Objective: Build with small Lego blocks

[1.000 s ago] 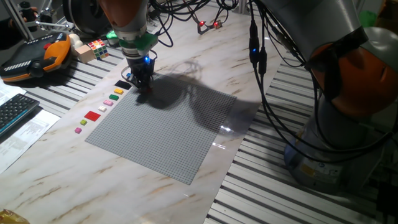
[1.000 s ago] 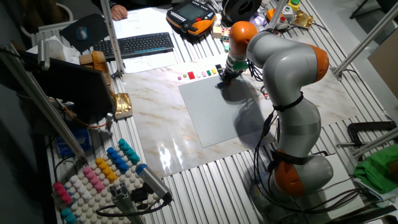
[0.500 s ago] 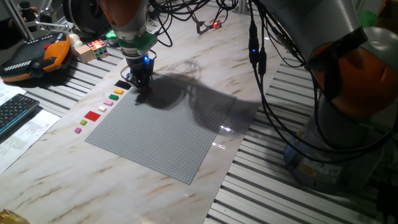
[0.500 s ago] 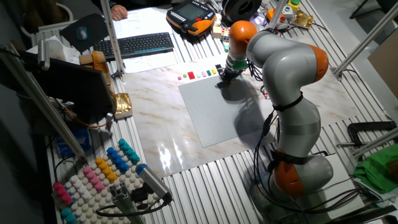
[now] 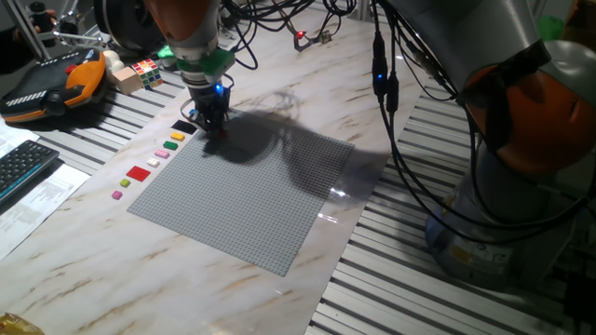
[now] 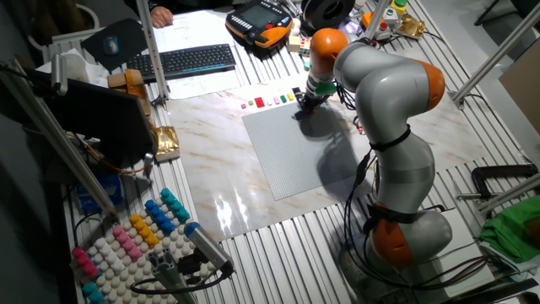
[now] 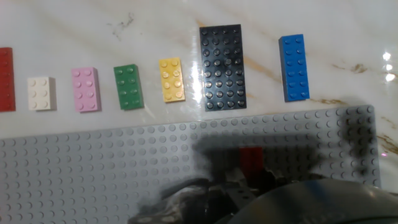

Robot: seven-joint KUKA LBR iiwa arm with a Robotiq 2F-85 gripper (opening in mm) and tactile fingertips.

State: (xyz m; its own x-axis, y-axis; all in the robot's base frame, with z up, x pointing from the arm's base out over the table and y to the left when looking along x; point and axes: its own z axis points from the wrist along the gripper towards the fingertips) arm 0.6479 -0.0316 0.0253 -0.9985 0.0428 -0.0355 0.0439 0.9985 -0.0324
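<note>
My gripper (image 5: 214, 130) stands low over the far left corner of the grey baseplate (image 5: 251, 195). In the hand view a small red Lego block (image 7: 252, 160) sits on the baseplate (image 7: 93, 168) between the blurred fingers, and the gripper (image 7: 249, 179) looks shut on it. On the marble beyond the plate lie, in a row, a red block (image 7: 5, 79), a white one (image 7: 41, 93), a pink one (image 7: 85, 89), a green one (image 7: 128, 88), a yellow one (image 7: 171, 79), a large black one (image 7: 222, 67) and a blue one (image 7: 293, 67).
A multicoloured puzzle cube (image 5: 144, 71) and an orange teach pendant (image 5: 56, 84) lie behind the row of blocks. A keyboard (image 5: 23, 167) with papers is at the left. The robot's base (image 5: 503, 214) and hanging cables stand at the right.
</note>
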